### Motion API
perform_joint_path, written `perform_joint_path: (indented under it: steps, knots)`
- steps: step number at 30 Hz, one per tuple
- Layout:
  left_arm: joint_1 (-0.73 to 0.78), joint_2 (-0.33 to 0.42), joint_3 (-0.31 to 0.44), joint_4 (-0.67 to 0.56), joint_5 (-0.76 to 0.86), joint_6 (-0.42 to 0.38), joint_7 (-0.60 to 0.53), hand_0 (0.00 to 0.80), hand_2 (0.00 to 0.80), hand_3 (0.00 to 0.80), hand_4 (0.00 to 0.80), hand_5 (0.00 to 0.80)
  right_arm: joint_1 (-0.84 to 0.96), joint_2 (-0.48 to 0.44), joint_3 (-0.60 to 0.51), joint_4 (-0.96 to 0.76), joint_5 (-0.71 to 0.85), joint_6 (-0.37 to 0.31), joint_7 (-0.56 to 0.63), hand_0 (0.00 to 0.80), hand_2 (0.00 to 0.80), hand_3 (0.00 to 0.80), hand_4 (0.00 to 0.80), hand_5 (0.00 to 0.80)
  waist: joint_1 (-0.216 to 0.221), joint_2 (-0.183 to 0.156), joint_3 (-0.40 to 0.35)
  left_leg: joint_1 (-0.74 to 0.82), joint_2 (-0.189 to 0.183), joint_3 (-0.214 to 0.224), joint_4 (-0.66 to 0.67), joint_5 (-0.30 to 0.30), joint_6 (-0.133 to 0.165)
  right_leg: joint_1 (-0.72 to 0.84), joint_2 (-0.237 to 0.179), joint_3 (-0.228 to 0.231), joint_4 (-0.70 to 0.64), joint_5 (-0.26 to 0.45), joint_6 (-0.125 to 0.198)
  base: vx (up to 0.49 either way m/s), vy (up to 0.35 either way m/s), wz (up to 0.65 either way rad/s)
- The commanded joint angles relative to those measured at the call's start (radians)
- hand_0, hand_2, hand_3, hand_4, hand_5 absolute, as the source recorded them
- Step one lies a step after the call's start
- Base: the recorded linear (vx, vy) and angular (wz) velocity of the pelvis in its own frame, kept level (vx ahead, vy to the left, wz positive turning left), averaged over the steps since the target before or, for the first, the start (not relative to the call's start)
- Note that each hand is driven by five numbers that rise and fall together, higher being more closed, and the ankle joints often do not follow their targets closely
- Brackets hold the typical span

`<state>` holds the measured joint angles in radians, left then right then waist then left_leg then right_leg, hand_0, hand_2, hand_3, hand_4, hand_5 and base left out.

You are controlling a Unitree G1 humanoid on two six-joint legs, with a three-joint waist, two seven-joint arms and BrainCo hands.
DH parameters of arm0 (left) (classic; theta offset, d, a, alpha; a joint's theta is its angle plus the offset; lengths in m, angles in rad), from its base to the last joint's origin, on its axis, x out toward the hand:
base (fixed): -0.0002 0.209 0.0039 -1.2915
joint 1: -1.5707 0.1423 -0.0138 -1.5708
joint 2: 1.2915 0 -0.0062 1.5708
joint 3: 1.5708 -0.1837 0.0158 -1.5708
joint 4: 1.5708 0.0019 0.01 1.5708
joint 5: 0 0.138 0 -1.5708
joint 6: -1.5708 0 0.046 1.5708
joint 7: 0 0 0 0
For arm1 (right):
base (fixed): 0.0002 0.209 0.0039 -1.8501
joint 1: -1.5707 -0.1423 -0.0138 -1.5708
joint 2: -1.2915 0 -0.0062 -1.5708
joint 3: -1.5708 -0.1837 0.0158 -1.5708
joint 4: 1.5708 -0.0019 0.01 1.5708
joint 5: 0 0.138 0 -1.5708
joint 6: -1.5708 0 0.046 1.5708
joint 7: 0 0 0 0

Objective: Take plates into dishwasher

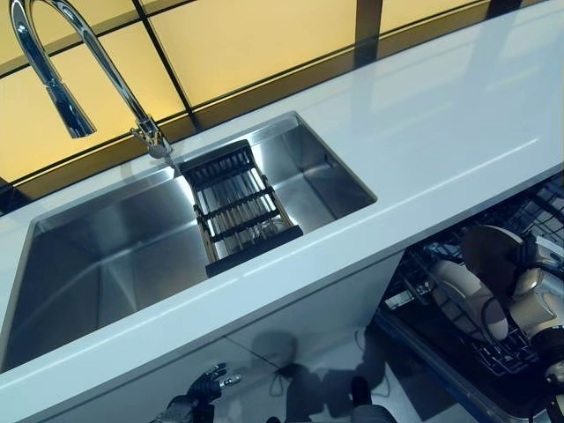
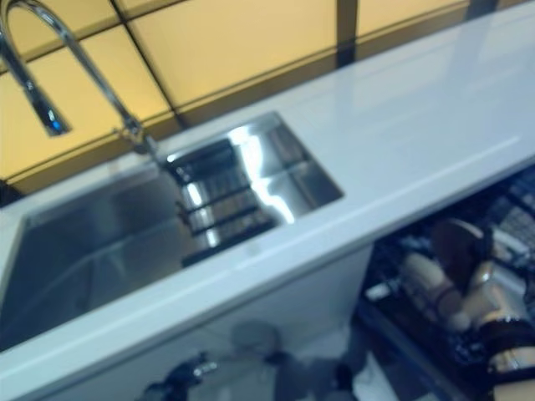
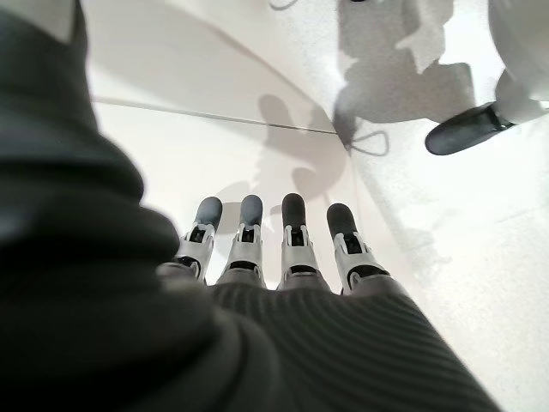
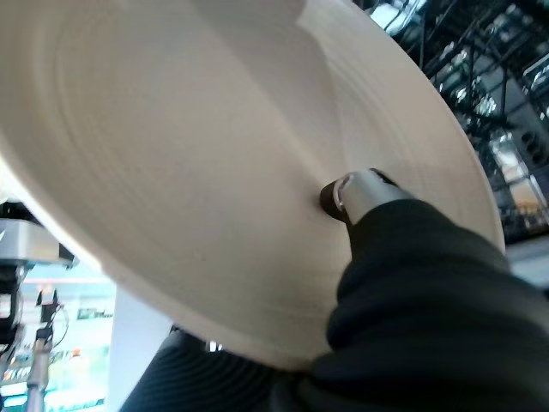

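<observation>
right wrist view has a cream plate [image 4: 214, 172] filling the frame, the right hand [image 4: 356, 193] pinching it with a dark tip on its face. it sits over the dishwasher rack [image 1: 441, 330], below the sink [image 1: 115, 256], where other plates [image 1: 463, 295] already stand, so i'd judge the loading well along. the left hand [image 3: 274, 249] hangs low by the cabinet, fingers straight, empty.

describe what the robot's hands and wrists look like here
The left hand has a row of silver fingers with rounded dark tips, backed by a dark ribbed cover over the hand and wrist. The right hand shows the same dark cover, with one silver, dark-tipped digit visible. No markings show.
</observation>
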<state>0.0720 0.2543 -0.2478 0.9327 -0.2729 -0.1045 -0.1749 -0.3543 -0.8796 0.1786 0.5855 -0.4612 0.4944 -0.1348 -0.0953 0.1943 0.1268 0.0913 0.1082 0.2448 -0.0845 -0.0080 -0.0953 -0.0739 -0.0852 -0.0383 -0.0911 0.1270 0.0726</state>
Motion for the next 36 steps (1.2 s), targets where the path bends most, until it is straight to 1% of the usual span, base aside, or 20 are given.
perform_joint_path:
  steps: [1,5,10,15,19,20,21,22,23,24,31,32,33,36]
  knots:
    - [-0.046,0.043,-0.019,0.002,-0.045,-0.037,-0.007,0.000,0.000,0.000,0.000,0.000,-0.135,-0.017,0.078,0.090,-0.069,0.015,0.017,0.800,0.800,0.800,0.800,0.800,0.005,-0.072,0.010,-0.009,-0.017,-0.048,-0.003,-0.024,0.026,0.038,-0.065,-0.047,0.004,-0.053,0.076,-0.033,0.007,0.04]
    - [-0.043,0.041,-0.018,-0.005,-0.046,-0.038,-0.012,0.000,0.000,0.000,0.000,0.000,-0.145,-0.017,0.096,0.131,-0.057,0.023,0.035,0.800,0.800,0.800,0.800,0.800,0.011,-0.060,0.016,-0.015,-0.019,-0.053,-0.003,-0.019,0.022,0.034,-0.070,-0.052,0.004,-0.051,0.076,-0.017,0.000,0.02]
    - [-0.045,0.045,-0.019,-0.015,-0.040,-0.035,-0.022,0.000,0.000,0.000,0.000,0.000,-0.155,-0.015,0.112,0.159,-0.041,0.031,0.086,0.800,0.800,0.800,0.800,0.800,0.016,-0.057,0.021,-0.021,-0.020,-0.062,-0.003,-0.014,0.019,0.031,-0.072,-0.056,0.004,-0.049,0.077,-0.023,-0.005,0.05]
    - [-0.049,0.051,-0.020,-0.030,-0.036,-0.024,-0.027,0.000,0.000,0.000,0.000,0.000,-0.144,-0.008,0.111,0.171,-0.019,0.039,0.125,0.800,0.800,0.800,0.800,0.800,0.018,-0.065,0.019,-0.022,-0.016,-0.066,-0.003,-0.014,0.017,0.031,-0.070,-0.055,0.004,-0.049,0.077,-0.018,-0.004,0.05]
    - [-0.051,0.056,-0.017,-0.033,-0.027,-0.016,-0.028,0.000,0.000,0.000,0.000,0.000,-0.132,-0.001,0.100,0.171,-0.001,0.037,0.126,0.800,0.800,0.800,0.800,0.800,0.020,-0.079,0.018,-0.018,-0.013,-0.072,-0.003,-0.014,0.017,0.037,-0.066,-0.051,0.004,-0.049,0.076,-0.002,-0.004,0.01]
    - [-0.052,0.060,-0.016,-0.036,-0.026,-0.011,-0.029,0.000,0.000,0.000,0.000,0.000,-0.132,-0.001,0.096,0.170,0.006,0.038,0.130,0.637,0.637,0.637,0.637,0.637,0.020,-0.084,0.016,-0.017,-0.012,-0.073,-0.003,-0.014,0.017,0.038,-0.063,-0.049,0.004,-0.049,0.076,0.000,0.000,0.00]
    - [-0.053,0.062,-0.015,-0.038,-0.024,-0.007,-0.029,0.000,0.000,0.000,0.000,0.000,-0.130,0.001,0.092,0.170,0.010,0.038,0.133,0.411,0.411,0.411,0.411,0.411,0.020,-0.089,0.015,-0.015,-0.010,-0.073,-0.003,-0.014,0.017,0.040,-0.062,-0.047,0.004,-0.049,0.075,0.000,0.000,0.00]
    - [-0.055,0.063,-0.016,-0.036,-0.022,-0.005,-0.028,0.000,0.000,0.000,0.000,0.000,-0.125,0.003,0.087,0.168,0.010,0.041,0.138,0.248,0.248,0.248,0.248,0.248,0.019,-0.096,0.015,-0.013,-0.007,-0.073,-0.003,-0.015,0.017,0.042,-0.060,-0.045,0.004,-0.048,0.075,0.000,0.000,0.00]
    - [-0.056,0.063,-0.016,-0.035,-0.020,-0.003,-0.027,0.000,0.000,0.000,0.000,0.000,-0.121,0.005,0.083,0.167,0.008,0.042,0.138,0.097,0.097,0.097,0.097,0.097,0.018,-0.101,0.013,-0.011,-0.005,-0.072,-0.003,-0.015,0.017,0.043,-0.058,-0.043,0.004,-0.047,0.076,0.000,0.000,0.00]
    - [-0.056,0.064,-0.015,-0.037,-0.017,0.002,-0.024,0.000,0.000,0.000,0.000,0.000,-0.118,0.004,0.080,0.164,0.005,0.040,0.139,0.000,0.000,0.000,0.000,0.000,0.017,-0.106,0.012,-0.009,-0.003,-0.071,-0.003,-0.016,0.017,0.045,-0.055,-0.041,0.004,-0.047,0.075,0.000,0.000,0.00]
    - [-0.049,0.072,-0.001,-0.017,-0.004,0.005,-0.013,0.000,0.000,0.000,0.000,0.000,-0.111,-0.001,0.060,0.153,0.001,0.031,0.141,0.000,0.000,0.000,0.000,0.000,0.019,-0.151,-0.002,0.007,0.004,-0.077,-0.003,-0.024,0.021,0.058,-0.038,-0.018,0.004,-0.047,0.075,0.000,0.000,0.00]
    - [-0.049,0.072,0.000,-0.016,-0.003,0.006,-0.012,0.000,0.000,0.000,0.000,0.000,-0.109,-0.001,0.059,0.152,0.000,0.030,0.141,0.000,0.000,0.000,0.000,0.000,0.019,-0.153,-0.003,0.007,0.004,-0.077,-0.003,-0.025,0.021,0.058,-0.037,-0.017,0.004,-0.048,0.075,0.031,-0.003,-0.06]
    - [-0.047,0.074,0.004,-0.011,0.003,0.008,-0.008,0.000,0.000,0.000,0.000,0.000,-0.104,-0.001,0.055,0.148,0.002,0.027,0.134,0.000,0.000,0.000,0.000,0.000,0.019,-0.164,-0.007,0.011,0.007,-0.075,-0.003,-0.026,0.021,0.061,-0.034,-0.013,0.004,-0.048,0.075,0.024,0.001,-0.05]
    - [-0.043,0.075,0.006,-0.006,0.008,0.008,-0.006,0.000,0.000,0.000,0.000,0.000,-0.103,-0.011,0.048,0.142,-0.003,0.024,0.139,0.000,0.000,0.000,0.000,0.000,0.019,-0.175,-0.013,0.018,0.011,-0.070,-0.003,-0.028,0.021,0.065,-0.032,-0.008,0.004,-0.048,0.076,0.026,0.022,-0.05]
